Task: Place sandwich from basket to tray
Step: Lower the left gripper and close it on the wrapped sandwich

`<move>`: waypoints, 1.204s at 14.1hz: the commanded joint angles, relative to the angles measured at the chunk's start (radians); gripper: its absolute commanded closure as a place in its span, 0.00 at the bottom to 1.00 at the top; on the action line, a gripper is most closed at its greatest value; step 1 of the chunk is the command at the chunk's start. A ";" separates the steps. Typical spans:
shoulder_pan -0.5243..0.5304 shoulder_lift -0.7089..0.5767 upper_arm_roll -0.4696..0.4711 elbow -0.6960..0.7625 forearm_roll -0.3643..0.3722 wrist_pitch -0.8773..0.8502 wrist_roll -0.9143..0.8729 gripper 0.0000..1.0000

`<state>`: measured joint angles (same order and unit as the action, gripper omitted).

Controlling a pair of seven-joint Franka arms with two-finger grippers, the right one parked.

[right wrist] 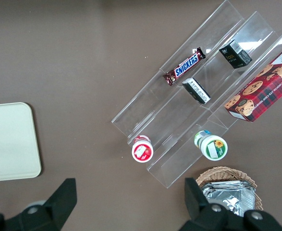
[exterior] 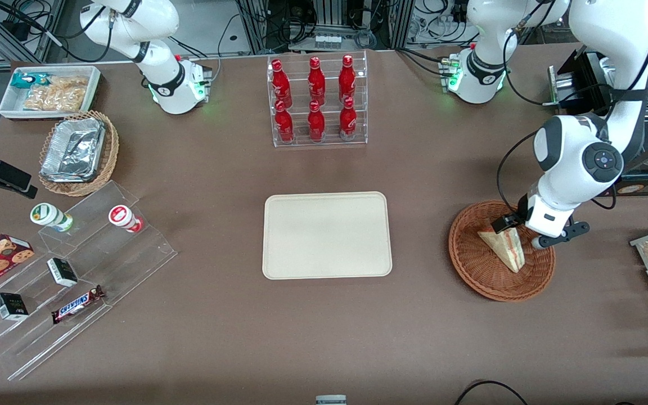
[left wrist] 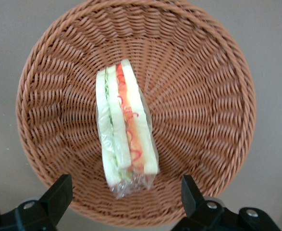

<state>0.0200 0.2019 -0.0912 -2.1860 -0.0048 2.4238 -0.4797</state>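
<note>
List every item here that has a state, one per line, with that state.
sandwich: wrapped in clear film, lying in the basket, not gripped.
basket: holds only the sandwich.
tray: nothing on it.
gripper: jaws open, above the basket, straddling the sandwich's end.
cola bottles: upright in the clear rack, capped.
Snickers bar: lying flat on the clear stepped stand.
</note>
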 commanded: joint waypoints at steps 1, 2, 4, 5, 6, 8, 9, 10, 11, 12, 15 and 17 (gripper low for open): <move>0.011 0.028 -0.008 -0.018 0.008 0.084 -0.182 0.00; 0.011 0.036 -0.008 -0.018 0.008 0.093 -0.221 0.00; 0.011 0.063 -0.008 -0.017 0.008 0.129 -0.278 0.00; 0.011 0.080 -0.007 -0.017 0.008 0.145 -0.298 0.00; 0.011 0.097 -0.002 -0.015 0.006 0.150 -0.313 0.00; 0.011 0.116 0.011 -0.014 0.008 0.150 -0.324 0.08; 0.011 0.117 0.013 -0.014 0.008 0.150 -0.323 0.30; 0.009 0.119 0.013 -0.015 0.009 0.150 -0.319 0.54; 0.009 0.119 0.013 -0.017 0.009 0.149 -0.316 0.76; 0.011 0.114 0.013 -0.015 0.009 0.146 -0.313 0.89; 0.003 0.093 0.011 0.034 0.012 0.076 -0.291 0.98; -0.006 0.091 0.005 0.118 0.034 -0.068 -0.225 0.99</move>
<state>0.0188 0.3146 -0.0776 -2.1385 0.0021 2.4751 -0.7453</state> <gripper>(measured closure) 0.683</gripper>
